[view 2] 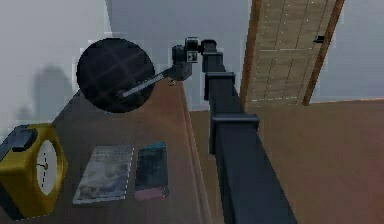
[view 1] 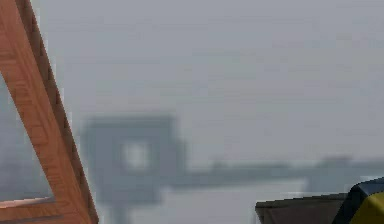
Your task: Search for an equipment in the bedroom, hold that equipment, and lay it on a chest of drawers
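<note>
A dark round ball with thin seam lines [view 2: 113, 72], the likeliest piece of equipment here, is at the far end of a brown wooden top [view 2: 130, 135], close to the pale wall. The gripper [view 2: 150, 83] reaches to it from the end of the dark square arm [view 2: 235, 140], with one thin finger lying across the ball's lower right side. I cannot tell whether the ball rests on the top or hangs just above it, so I cannot tell whether the gripper holds it. How the jaws stand cannot be told either.

The search looks finished, and the ball is at or over what is probably the chest of drawers, so the task seems near its end. What is left is to see the ball settled on the wood, release it and draw the arm clear.

A yellow alarm clock with a white face [view 2: 32, 170] stands at the top's near left corner. A pale flat magazine [view 2: 104, 173] lies beside it, and a small dark booklet [view 2: 152, 170] lies towards the right edge.
</note>
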Motion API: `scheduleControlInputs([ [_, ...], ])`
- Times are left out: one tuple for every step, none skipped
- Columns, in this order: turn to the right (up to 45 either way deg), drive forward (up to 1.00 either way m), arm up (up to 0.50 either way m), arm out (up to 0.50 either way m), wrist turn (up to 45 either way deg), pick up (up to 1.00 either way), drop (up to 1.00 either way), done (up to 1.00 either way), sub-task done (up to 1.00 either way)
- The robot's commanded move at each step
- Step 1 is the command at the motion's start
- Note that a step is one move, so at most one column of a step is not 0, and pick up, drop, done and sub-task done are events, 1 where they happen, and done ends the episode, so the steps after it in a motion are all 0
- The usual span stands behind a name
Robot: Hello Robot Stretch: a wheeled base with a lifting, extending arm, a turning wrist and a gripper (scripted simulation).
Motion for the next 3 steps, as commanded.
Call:
scheduleControlInputs([
  [0.0, 0.0, 0.0, 0.0, 0.0, 0.0, 1.0, 0.0, 0.0],
  [0.0, 0.0, 0.0, -0.1, 0.0, 0.0, 0.0, 0.0, 0.0],
  [0.0, 0.0, 0.0, 0.0, 0.0, 0.0, 0.0, 1.0, 0.0],
])
